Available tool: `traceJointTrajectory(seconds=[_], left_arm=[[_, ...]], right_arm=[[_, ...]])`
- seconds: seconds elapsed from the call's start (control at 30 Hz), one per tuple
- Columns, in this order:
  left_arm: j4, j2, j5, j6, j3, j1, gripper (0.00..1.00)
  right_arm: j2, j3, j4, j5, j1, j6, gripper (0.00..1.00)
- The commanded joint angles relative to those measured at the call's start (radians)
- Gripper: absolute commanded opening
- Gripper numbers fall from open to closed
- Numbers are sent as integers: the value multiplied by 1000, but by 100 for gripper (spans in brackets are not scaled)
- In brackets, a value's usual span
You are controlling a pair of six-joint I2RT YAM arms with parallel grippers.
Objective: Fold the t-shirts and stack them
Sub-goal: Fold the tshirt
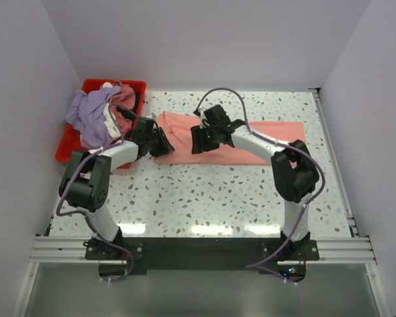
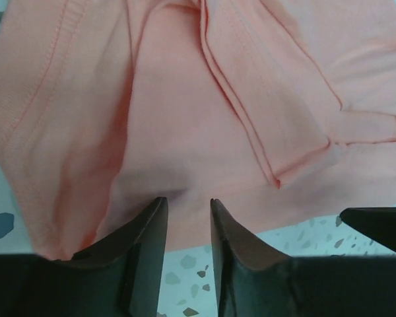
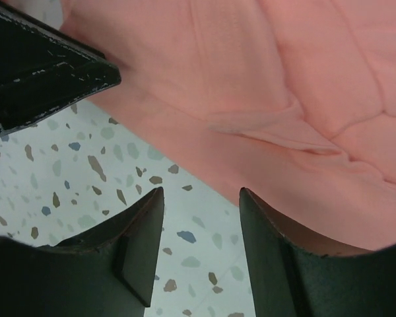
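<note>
Left jaws narrow, empty, at pink shirt near-left hem; right jaws wider, empty, over desk just beside its near edge. Shirt flat, desk's far middle. Step, likely: starting a fold. Next: pinch hem, both sides.

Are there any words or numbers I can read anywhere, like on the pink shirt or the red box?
None: no text can be read in any view.
The salmon-pink t-shirt is plain, with no print or tag showing.
The red bin and the tees piled in it show no label.
The table has only coloured specks, no writing.
</note>
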Motion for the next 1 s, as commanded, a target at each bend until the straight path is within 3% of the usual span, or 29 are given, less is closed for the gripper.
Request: traceJointTrajectory(seconds=[0.0,0.3,0.53,0.77,0.8,0.87,0.97], left_arm=[[12,-5,-45,6,-19,6,35],[-33,0,-120,15,-52,9,25],[-48,15,-138,21,-49,12,24],[-57,34,-146,24,-39,18,21],[-57,35,-149,25,-39,18,21],[-62,37,-151,26,-39,20,21],[-65,43,-157,30,-39,23,20]], right_arm=[[45,78,25,45,65,25,52],[165,147,26,222,102,104,50],[220,176,86,329,102,166,49],[271,233,102,419,103,248,23],[271,233,108,429,102,275,14],[265,231,123,452,102,294,6],[262,237,154,463,100,323,5]])
